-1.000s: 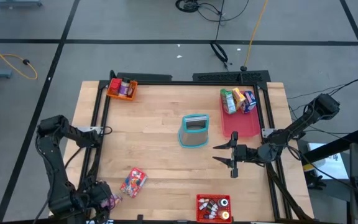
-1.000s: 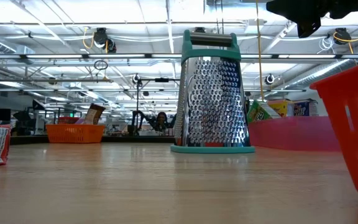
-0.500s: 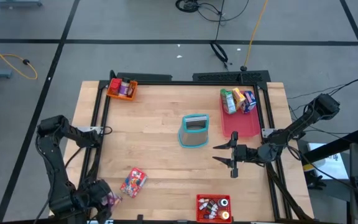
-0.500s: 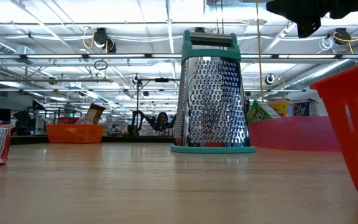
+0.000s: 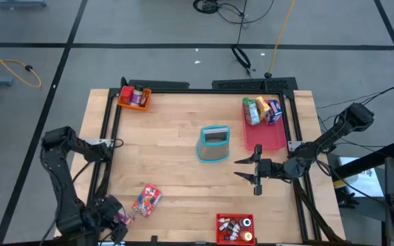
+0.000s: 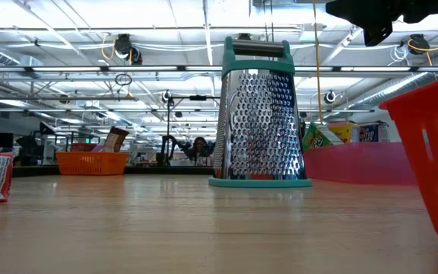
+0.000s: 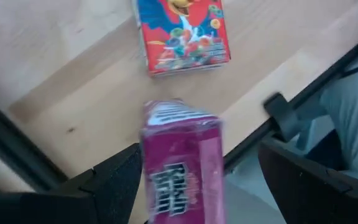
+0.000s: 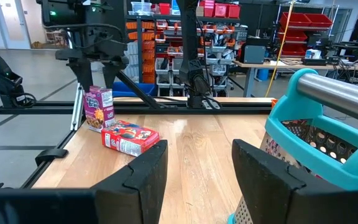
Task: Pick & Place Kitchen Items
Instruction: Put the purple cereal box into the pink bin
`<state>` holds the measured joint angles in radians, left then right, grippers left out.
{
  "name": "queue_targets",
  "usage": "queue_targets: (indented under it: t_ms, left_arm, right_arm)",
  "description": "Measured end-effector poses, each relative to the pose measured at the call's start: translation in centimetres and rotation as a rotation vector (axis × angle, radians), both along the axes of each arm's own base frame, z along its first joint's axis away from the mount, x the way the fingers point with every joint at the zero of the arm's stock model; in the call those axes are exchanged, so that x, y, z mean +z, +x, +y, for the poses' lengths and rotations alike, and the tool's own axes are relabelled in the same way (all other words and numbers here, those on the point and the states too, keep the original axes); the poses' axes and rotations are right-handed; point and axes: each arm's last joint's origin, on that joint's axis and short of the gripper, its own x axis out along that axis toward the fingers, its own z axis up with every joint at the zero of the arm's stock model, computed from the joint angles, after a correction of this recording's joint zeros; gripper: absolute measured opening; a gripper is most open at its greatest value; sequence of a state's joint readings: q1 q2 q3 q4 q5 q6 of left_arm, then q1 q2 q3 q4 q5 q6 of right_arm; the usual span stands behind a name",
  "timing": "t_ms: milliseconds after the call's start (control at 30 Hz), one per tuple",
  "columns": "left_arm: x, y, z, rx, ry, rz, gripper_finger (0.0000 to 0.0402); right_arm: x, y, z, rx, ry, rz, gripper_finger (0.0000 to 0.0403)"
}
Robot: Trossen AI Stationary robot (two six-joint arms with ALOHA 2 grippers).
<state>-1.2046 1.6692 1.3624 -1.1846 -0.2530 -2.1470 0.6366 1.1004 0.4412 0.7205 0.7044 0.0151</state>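
1. The left end effector (image 5: 118,220) sits at the lower left of the high view, at the desk's (image 5: 176,147) near corner, with its fingers open around a purple snack box (image 7: 182,168). In the left wrist view the box stands between the two dark fingers (image 7: 114,183).
2. A red cereal box (image 5: 146,199) lies flat on the desk just beside the purple box, apart from it.
3. The right end effector (image 5: 246,169) hovers at centre right of the high view, fingers spread apart and holding nothing, near the teal-framed grater (image 5: 214,143).
4. The step in hand looks like closing the left fingers on the purple box. The pink tray (image 5: 271,137) at upper right already holds several packets (image 5: 261,110); the orange bin (image 5: 134,98) at upper left and the red bin (image 5: 235,228) at bottom centre are the other containers.
5. To do it well, grip the box first, then lift it straight up so its lower edge clears the red cereal box and the desk's black frame rail (image 7: 284,115).
6. Keep the grip firm and the box upright; it looks light and smooth, so a tilt could let it slip.
7. Route the carry around the grater and well apart from the right arm.
8. Lower until the box rests on the desk before releasing.
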Motion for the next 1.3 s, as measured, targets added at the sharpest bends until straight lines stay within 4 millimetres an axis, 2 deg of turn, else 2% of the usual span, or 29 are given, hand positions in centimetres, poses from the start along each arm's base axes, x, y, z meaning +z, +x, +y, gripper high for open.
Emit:
queue_targets:
  t_ms: [200,300,400,667,833,967,1133,1300]
  left_arm:
    - [-1.4,0.8,-0.4,-0.011,-0.018,0.147,0.0318]
    - [-1.5,1.0,-0.3,-0.020,-0.043,0.217,0.0299]
    - [-1.5,1.2,-0.2,-0.036,-0.041,0.220,0.0251]
    - [-1.5,1.6,-0.1,-0.077,-0.038,0.218,0.0082]
    - [-0.9,2.7,0.3,-0.115,-0.090,0.264,0.0013]
    - [0.0,4.7,1.1,-0.158,-0.118,0.263,0.0011]
    - [1.4,7.6,3.1,-0.183,-0.135,0.283,0.0005]
    - [3.2,10.8,5.0,-0.265,-0.125,0.171,0.0008]
  right_arm:
    - [0.0,0.0,0.0,0.000,0.000,0.000,0.0171]
    - [0.0,0.0,0.0,0.000,0.000,0.000,0.0171]
    - [0.0,0.0,0.0,0.000,0.000,0.000,0.0171]
    - [0.0,0.0,0.0,0.000,0.000,-0.001,0.0171]
    - [0.0,0.0,0.0,0.002,0.023,-0.002,0.0171]
    - [0.0,0.0,0.0,0.006,0.026,-0.002,0.0171]
    - [0.1,0.1,0.3,0.142,0.034,-0.006,0.0171]
    - [0.1,0.1,0.3,0.194,0.042,-0.004,0.0171]
